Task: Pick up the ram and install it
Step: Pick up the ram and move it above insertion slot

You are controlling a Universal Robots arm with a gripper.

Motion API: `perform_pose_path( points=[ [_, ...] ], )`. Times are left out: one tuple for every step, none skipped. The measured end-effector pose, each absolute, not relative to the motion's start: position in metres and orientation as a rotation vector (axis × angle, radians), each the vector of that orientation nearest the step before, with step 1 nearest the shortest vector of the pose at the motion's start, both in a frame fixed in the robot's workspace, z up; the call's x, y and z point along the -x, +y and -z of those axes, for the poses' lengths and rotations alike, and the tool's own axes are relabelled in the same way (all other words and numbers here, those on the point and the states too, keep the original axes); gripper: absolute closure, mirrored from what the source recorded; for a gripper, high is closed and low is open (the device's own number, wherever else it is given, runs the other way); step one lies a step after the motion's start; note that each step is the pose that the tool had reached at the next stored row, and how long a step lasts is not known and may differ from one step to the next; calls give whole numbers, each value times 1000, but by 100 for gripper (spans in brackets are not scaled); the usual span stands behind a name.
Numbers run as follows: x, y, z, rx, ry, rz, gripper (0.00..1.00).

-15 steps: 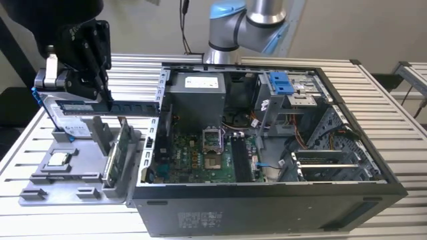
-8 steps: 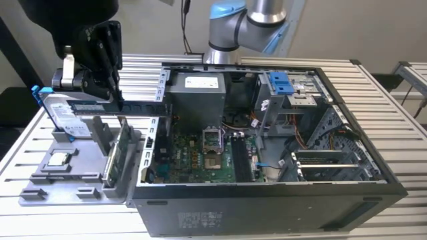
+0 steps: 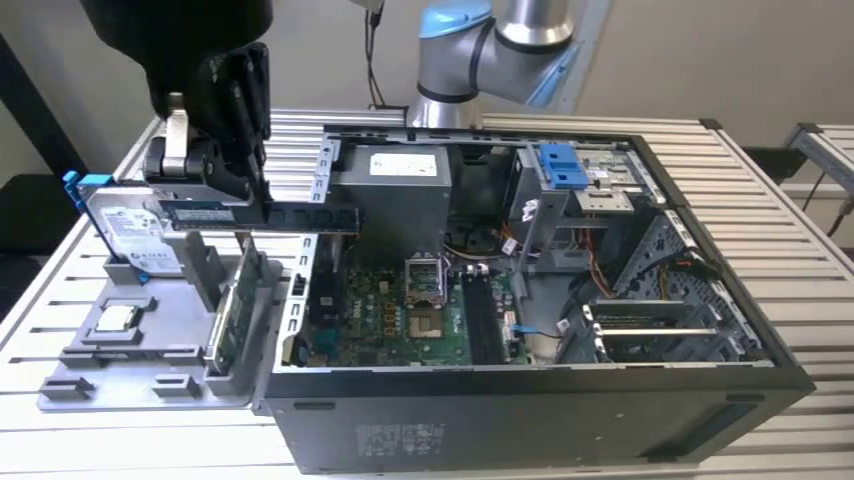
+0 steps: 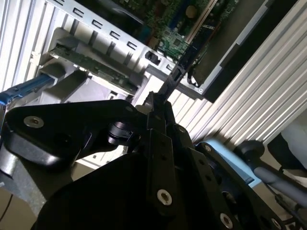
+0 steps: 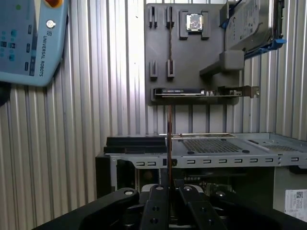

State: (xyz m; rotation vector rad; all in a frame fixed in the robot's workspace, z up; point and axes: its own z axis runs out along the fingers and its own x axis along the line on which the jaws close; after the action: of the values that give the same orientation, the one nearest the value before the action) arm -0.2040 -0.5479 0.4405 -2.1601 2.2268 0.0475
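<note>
A ribbed aluminium table (image 3: 801, 290) carries an open black computer case (image 3: 534, 425) and a grey parts tray (image 3: 94, 385). The black gripper (image 3: 203, 200) hangs above the tray. Its fingers are pinched on the middle of the ram (image 3: 300, 215), a thin dark blue stick with black chips, held level in the air. One end of the stick reaches away from the gripper over the case's near wall. A silver hard drive with a blue bracket (image 3: 127, 240) stands in the tray just below the gripper.
</note>
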Motion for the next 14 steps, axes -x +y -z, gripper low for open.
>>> perform_pose_path(
  points=[
    [202, -548, -440, 2160, 2227, -48, 86],
    [200, -548, -440, 2160, 2227, -48, 86],
    [198, -548, -440, 2160, 2227, -48, 86],
    [196, -548, -440, 2160, 2227, -48, 86],
    [194, -548, -440, 2160, 2227, -48, 86],
    [192, -548, -440, 2160, 2227, -48, 86],
    [190, -548, -440, 2160, 2227, -48, 86],
    [189, -548, -440, 2160, 2227, -48, 86],
    [187, -548, -440, 2160, 2227, -48, 86],
    [185, -548, -440, 2160, 2227, -48, 86],
    [183, -548, -440, 2160, 2227, -48, 86],
    [181, -548, -440, 2160, 2227, -48, 86],
    [179, -548, -440, 2160, 2227, -48, 86],
    [177, -548, -440, 2160, 2227, -47, 86]
  ],
)
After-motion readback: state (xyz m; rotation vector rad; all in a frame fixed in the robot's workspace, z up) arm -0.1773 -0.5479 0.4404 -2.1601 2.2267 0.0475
